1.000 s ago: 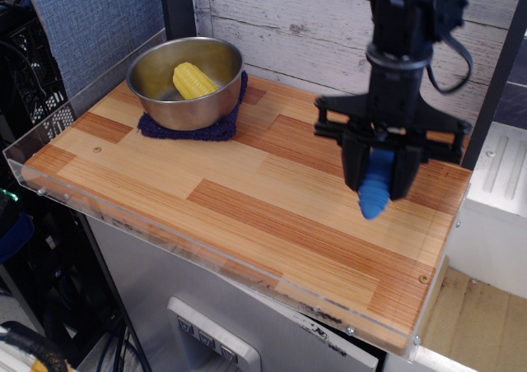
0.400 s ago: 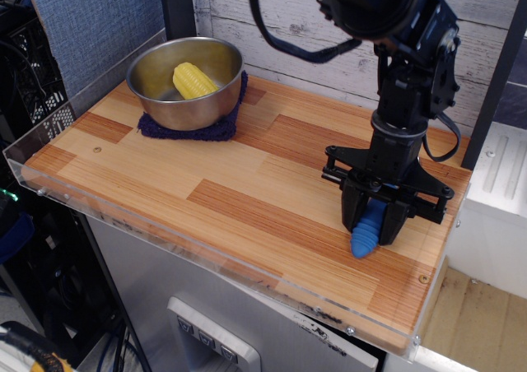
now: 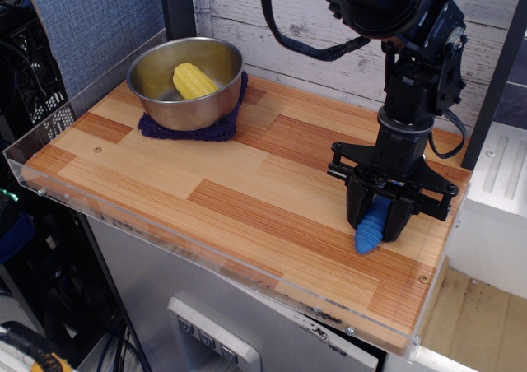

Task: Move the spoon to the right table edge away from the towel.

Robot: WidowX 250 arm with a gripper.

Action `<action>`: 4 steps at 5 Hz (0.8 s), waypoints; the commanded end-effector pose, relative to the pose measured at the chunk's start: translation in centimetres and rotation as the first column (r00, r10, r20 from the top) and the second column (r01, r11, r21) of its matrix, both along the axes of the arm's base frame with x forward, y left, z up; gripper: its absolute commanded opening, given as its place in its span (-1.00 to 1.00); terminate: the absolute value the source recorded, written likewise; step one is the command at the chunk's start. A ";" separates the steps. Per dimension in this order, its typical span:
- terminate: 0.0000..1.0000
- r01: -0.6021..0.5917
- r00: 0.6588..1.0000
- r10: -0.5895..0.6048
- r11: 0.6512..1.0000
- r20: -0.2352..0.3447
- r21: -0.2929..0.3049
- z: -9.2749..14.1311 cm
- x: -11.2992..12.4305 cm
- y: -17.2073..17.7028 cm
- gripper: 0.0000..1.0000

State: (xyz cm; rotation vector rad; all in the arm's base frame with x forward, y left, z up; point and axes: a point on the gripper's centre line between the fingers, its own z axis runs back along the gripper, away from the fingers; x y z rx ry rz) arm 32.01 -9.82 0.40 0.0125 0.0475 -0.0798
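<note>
My gripper (image 3: 378, 220) is low over the right end of the wooden table (image 3: 247, 199), jaws pointing down and shut on the spoon (image 3: 370, 230). Only the spoon's ribbed bright-blue handle shows, its tip at or just above the wood; the silver bowl is hidden behind the gripper. The dark blue-purple towel (image 3: 191, 129) lies at the table's far left, under a steel bowl, well apart from the spoon.
A steel bowl (image 3: 186, 78) with a yellow corn cob (image 3: 194, 80) sits on the towel. A clear acrylic rim (image 3: 107, 211) edges the table's front and left. The black arm (image 3: 412, 59) rises above the gripper. A white plank wall stands behind.
The gripper has come down with the spoon from well above the table to the surface at the right end, then shifted slightly right.
</note>
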 end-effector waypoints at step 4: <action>-1.00 -0.046 0.968 0.068 0.994 0.241 -0.096 15.2 -3.0 5.0 1.00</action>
